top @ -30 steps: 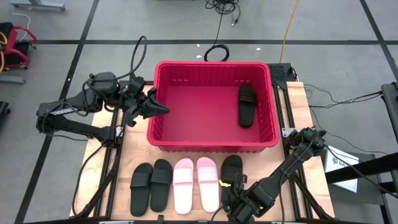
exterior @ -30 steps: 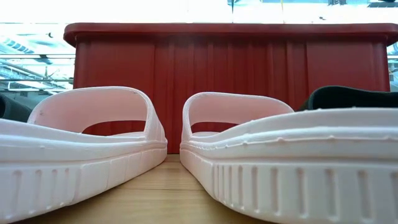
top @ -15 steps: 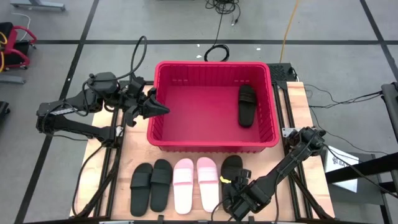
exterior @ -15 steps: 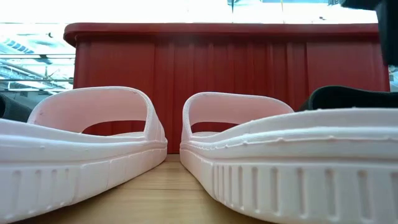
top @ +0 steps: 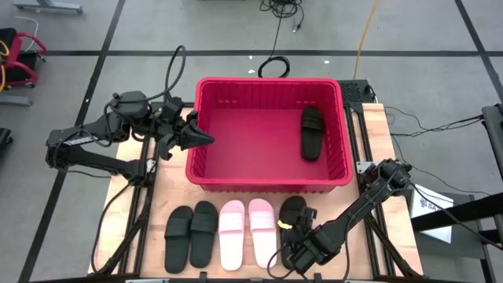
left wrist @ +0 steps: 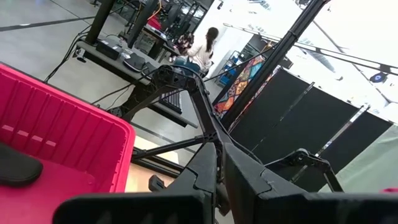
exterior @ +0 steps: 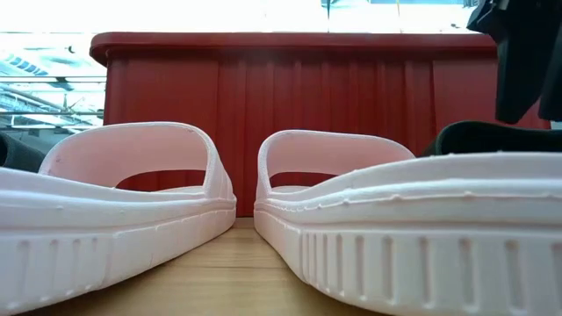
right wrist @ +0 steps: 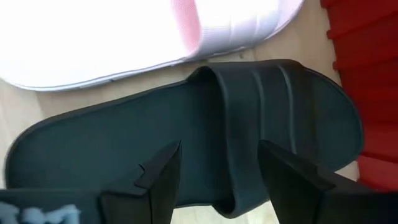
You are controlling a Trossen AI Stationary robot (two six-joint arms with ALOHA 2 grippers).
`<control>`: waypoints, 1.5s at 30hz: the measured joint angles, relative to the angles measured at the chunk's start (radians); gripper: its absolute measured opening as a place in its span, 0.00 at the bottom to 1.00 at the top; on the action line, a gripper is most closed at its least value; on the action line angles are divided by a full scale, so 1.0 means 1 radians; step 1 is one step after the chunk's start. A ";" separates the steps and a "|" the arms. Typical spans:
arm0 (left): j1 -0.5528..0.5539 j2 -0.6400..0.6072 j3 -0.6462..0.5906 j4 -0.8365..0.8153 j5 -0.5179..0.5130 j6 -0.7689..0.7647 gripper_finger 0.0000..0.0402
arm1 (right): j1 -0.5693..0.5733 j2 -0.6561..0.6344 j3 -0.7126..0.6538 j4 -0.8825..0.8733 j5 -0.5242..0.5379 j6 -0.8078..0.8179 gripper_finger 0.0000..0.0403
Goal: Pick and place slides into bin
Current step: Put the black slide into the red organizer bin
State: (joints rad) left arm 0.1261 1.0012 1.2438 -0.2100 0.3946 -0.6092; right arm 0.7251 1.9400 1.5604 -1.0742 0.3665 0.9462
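Observation:
The red bin (top: 267, 177) stands at the table's far middle, and one black slide (top: 312, 132) lies flat on its floor. Near the front edge lies a row of slides, soles down: two black (top: 191, 234), two pink (top: 247, 232), and one black (top: 292, 209) at the right end. My right gripper (top: 299, 238) hangs open just above this last black slide (right wrist: 205, 118), fingers pointing steeply down over its strap end. It shows at the low view's top right (exterior: 525, 53). My left gripper (top: 206, 139) is shut and level over the bin's left rim.
The bin's near wall (exterior: 316, 114) rises right behind the row of slides. The right pink slide (right wrist: 205, 25) lies close beside the black one under my right gripper. Bare wood shows at the table's left and right margins. A person shows in the room beyond.
My right gripper has come down toward the rightmost black slide, tipping to point more steeply down, and has entered the low view from the top right. It has stayed open. The slides have not moved.

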 joint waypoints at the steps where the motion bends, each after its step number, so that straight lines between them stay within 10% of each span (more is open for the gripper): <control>1: 0.000 0.000 0.000 0.000 0.000 0.004 0.06 | -0.003 0.000 -0.005 0.001 0.001 0.006 0.50; 23: 0.000 0.000 0.000 -0.004 0.000 0.005 0.06 | -0.056 0.000 -0.126 0.027 0.055 0.116 0.49; 36: 0.000 0.000 0.000 -0.004 -0.001 0.003 0.06 | -0.056 0.000 -0.129 0.057 0.004 0.134 0.05; 45: 0.000 0.000 0.000 -0.003 -0.002 0.005 0.06 | -0.052 -0.013 -0.130 0.064 -0.023 0.190 0.01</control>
State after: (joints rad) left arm 0.1257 1.0012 1.2438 -0.2134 0.3927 -0.6039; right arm 0.6728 1.9267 1.4306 -1.0100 0.3435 1.1366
